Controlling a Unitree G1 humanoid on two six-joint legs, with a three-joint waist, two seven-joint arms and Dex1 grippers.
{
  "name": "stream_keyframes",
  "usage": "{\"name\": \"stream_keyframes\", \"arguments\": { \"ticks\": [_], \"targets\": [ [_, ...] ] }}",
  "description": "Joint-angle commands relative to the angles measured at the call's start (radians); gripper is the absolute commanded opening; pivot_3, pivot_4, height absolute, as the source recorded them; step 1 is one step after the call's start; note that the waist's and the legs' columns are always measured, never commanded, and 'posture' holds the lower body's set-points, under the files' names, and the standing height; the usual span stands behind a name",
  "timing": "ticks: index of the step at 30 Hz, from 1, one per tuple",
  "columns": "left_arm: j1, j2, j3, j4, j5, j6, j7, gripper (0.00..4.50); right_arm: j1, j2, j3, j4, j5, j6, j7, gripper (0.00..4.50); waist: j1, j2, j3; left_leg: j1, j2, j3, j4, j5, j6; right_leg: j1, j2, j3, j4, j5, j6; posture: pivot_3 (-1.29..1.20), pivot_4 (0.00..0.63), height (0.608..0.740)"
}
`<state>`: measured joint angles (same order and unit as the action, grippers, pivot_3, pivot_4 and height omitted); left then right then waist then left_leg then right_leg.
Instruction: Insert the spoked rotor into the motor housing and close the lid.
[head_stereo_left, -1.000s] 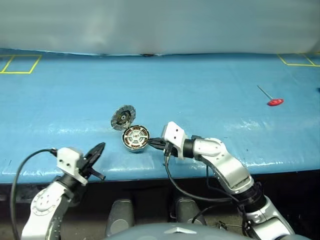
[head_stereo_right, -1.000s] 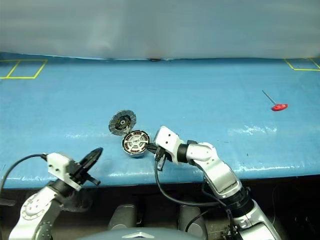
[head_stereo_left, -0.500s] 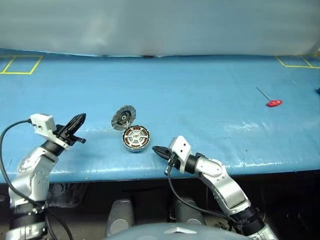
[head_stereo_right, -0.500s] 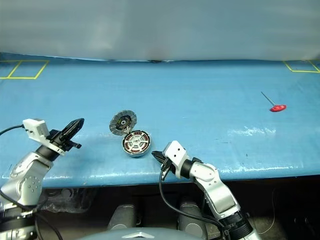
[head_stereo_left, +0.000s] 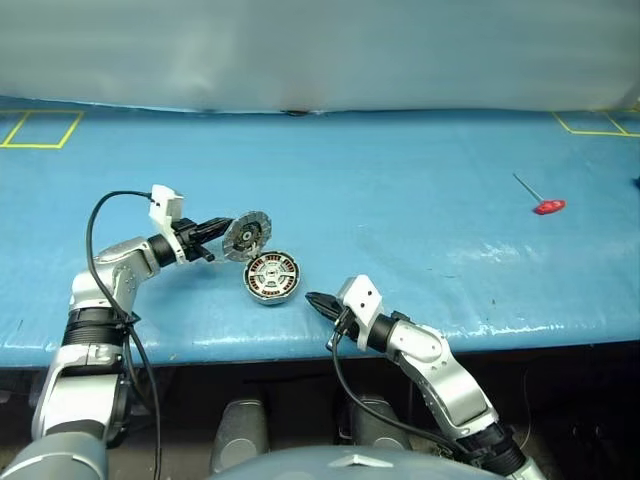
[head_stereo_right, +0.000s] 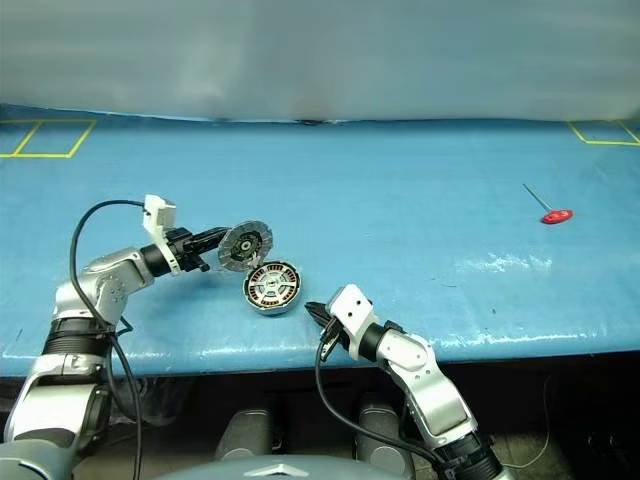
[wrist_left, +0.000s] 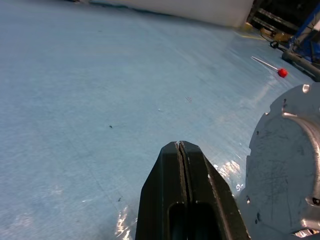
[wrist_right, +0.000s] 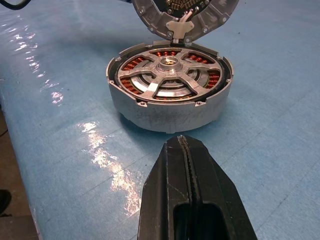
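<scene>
The motor housing (head_stereo_left: 272, 276) is seen lying on the blue surface (head_stereo_left: 400, 180), near its front edge. The spoked rotor (wrist_right: 169, 73) is already seated inside the housing, with copper windings visible between its silver spokes. The lid (head_stereo_left: 246, 235) is joined to the far rim of the housing and is stood up open, with its ribbed inner face turned toward the housing.

The left gripper (head_stereo_left: 222, 228) is placed just beside the lid, on the side away from the housing, and its tips are near the plain outer face of the lid; whether they touch it cannot be told. Its fingers (wrist_left: 172, 195) are pressed fully together and nothing is held between them.

The right gripper (head_stereo_left: 312, 299) is found near the housing, on its front right side, and is pointed toward it. Its fingers (wrist_right: 172, 195) are also closed together with nothing gripped.

A small red-handled tool (head_stereo_left: 541, 199) is lying well apart from the housing, far to its right.
</scene>
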<state>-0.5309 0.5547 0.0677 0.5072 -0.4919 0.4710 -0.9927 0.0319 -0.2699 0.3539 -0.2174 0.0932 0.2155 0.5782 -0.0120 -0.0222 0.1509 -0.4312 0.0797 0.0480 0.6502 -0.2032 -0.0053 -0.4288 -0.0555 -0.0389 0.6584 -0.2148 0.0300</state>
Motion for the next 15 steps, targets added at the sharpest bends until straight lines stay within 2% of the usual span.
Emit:
{"name": "stream_keyframes", "arguments": {
  "ticks": [1, 6, 15],
  "targets": [
    [-0.036, 0.014, -0.015, -0.018, 0.0, 0.023, -0.095, 0.03, 0.007, -0.001, -0.016, -0.041, -0.005, -0.021, -0.018, 0.0, 0.0, 0.0, 0.0, 0.0, 0.0, 0.0, 0.0, 0.0, 0.0, 0.0, 0.0, 0.0, 0.0, 0.0, 0.0, 0.0, 0.15, 0.74],
    [-0.032, 0.055, -0.031, -0.068, -0.01, 0.08, -0.211, 0.03, 0.004, -0.003, -0.024, -0.032, -0.01, -0.02, -0.031, 0.0, -0.001, 0.0, 0.0, 0.0, 0.0, 0.0, 0.0, 0.0, 0.0, 0.0, 0.0, 0.001, 0.0, 0.0, 0.0, 0.0, 0.15, 0.74],
    [-0.017, 0.095, -0.009, -0.104, -0.005, 0.099, -0.225, 0.03, -0.026, 0.003, -0.019, 0.002, -0.013, -0.025, -0.032, 0.0, 0.002, 0.0, 0.0, 0.0, 0.0, 0.0, 0.001, 0.0, 0.0, 0.0, 0.0, 0.001, 0.0, 0.0, 0.0, 0.0, 0.15, 0.74]
  ]
}}
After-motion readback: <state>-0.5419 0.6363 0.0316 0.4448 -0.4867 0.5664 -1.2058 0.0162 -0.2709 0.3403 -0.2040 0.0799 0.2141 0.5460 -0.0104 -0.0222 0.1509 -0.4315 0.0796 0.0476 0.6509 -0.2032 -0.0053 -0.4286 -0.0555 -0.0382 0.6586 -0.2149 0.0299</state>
